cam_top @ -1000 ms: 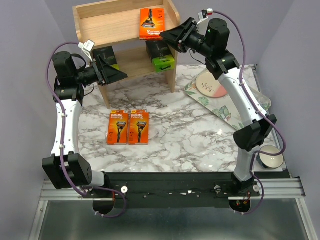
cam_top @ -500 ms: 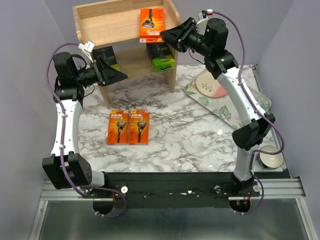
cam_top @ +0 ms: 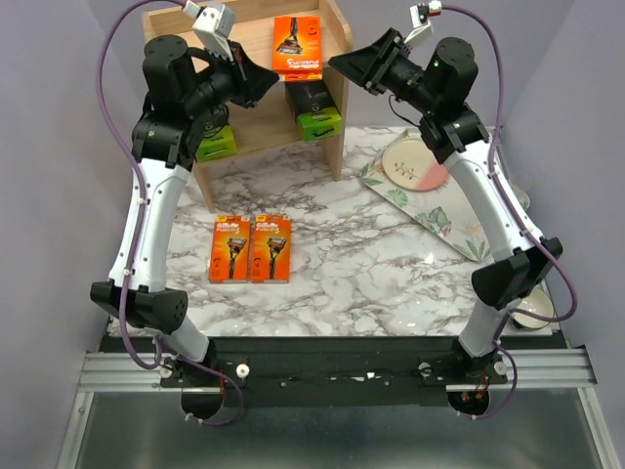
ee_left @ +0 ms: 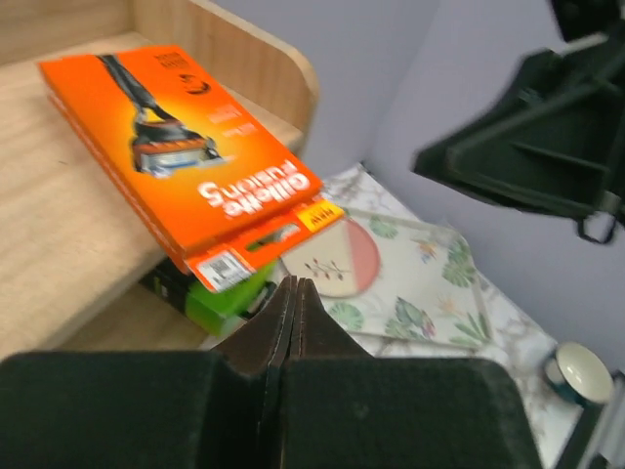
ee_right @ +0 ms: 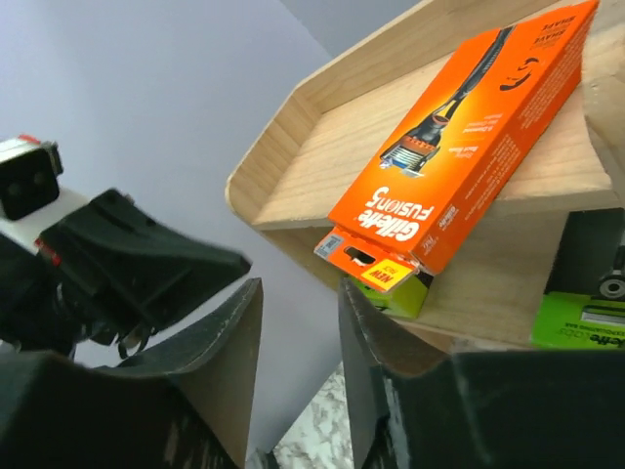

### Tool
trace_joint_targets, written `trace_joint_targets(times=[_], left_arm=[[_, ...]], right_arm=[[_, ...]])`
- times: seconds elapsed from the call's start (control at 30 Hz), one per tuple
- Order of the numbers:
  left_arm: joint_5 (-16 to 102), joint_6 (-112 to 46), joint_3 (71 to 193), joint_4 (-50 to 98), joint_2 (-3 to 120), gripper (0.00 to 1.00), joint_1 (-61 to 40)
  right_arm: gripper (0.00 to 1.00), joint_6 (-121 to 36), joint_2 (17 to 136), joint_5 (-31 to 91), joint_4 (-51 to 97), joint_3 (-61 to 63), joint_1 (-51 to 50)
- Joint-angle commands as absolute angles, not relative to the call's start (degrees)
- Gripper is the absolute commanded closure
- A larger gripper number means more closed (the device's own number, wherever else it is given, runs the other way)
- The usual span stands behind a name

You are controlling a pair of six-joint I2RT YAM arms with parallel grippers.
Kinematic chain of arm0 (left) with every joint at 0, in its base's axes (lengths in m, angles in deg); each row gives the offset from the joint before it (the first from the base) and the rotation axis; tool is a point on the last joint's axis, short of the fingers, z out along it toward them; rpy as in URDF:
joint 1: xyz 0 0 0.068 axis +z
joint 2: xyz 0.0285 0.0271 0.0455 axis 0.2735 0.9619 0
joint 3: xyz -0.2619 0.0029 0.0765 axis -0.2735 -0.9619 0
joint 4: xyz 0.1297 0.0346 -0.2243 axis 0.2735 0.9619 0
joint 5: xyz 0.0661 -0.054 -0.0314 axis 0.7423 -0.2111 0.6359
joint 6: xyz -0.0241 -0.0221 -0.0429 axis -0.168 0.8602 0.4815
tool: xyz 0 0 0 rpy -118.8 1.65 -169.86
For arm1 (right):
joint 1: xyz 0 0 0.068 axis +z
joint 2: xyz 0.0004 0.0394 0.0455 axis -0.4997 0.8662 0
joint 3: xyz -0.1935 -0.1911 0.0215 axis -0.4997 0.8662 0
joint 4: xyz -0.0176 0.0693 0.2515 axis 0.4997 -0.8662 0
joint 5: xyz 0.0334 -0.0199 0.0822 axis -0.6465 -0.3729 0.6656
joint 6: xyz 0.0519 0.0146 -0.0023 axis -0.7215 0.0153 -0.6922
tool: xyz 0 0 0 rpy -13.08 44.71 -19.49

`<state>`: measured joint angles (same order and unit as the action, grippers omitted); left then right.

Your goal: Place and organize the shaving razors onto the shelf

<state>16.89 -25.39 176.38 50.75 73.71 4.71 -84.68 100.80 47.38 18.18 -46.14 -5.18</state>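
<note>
**Progress.** Three of the five razor packs are on the shelf (cam_top: 210, 51).
- The top orange pack (cam_top: 297, 45) lies flat on the upper tier, toward the right. In both wrist views its near corner juts past the tier's front edge.
- The right dark pack (cam_top: 312, 109) and the left dark pack (cam_top: 216, 145), both with lime-green ends, sit on the lower tier. The left one is partly hidden behind the left arm.

**Left to do.** The left table pack (cam_top: 229, 249) and the right table pack (cam_top: 270, 248), both orange, lie side by side on the marble table (cam_top: 391, 264), well in front of the shelf. We judge the task a little past halfway. These two need shelving, and the overhanging pack may want squaring up.

**Claws.**
- The left gripper (cam_top: 266, 84) has its jaws pressed together with nothing between them. It is raised to upper-tier height, just left of the top orange pack. In its own wrist view the pack lies ahead of the fingertips and does not touch them.
- The right gripper (cam_top: 339, 62) has its jaws parted, and we see nothing between them. It hovers outside the shelf's right side panel, pointing at the same pack but apart from it.
- Both grippers are well away from the table packs.
</note>
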Motion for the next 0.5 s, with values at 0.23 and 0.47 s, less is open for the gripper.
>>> trace_joint_targets(times=[0.23,0.47], left_arm=[[47.16,-30.49,191.45,54.25,87.22,1.00,3.21],[43.06,-30.32,193.05,53.12,91.97,1.00,3.13]], right_arm=[[0.99,-68.93,93.51,50.24,21.45,-33.36,-5.63],[0.99,-67.87,98.15,54.55,22.86,-36.07,-4.85]])
